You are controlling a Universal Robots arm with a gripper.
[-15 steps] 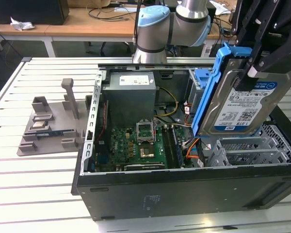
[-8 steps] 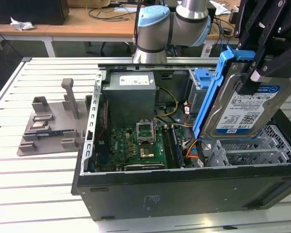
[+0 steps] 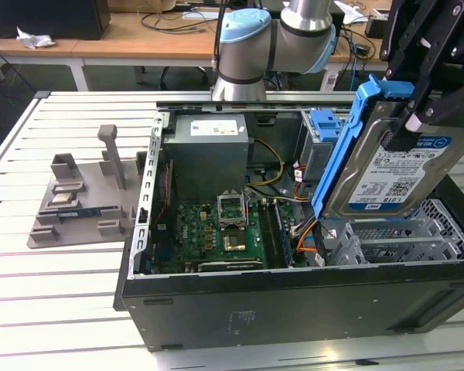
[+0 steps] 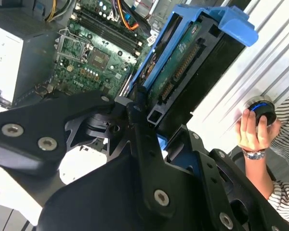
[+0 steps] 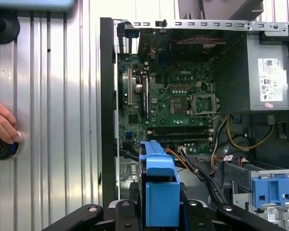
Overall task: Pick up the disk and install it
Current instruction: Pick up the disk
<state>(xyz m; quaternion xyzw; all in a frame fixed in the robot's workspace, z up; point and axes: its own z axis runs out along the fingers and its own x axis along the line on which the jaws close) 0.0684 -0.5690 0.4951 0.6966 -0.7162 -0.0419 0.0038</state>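
the disk [image 3: 387, 178] is hanging tilted on edge in its blue carrier just above the open computer case [image 3: 294, 305], over the case's drive cage [image 3: 417, 236]; the hand [image 3: 419, 116] is pinching the disk across its faces, above the case

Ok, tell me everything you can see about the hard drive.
The hard drive is a silver metal slab with a white-and-blue label, framed by a blue plastic bracket. The gripper clamps its upper end, holding it tilted in the air over the open computer case, at the exterior view's right. Its green circuit-board side shows in the second wrist view. Only the gripper touches it.
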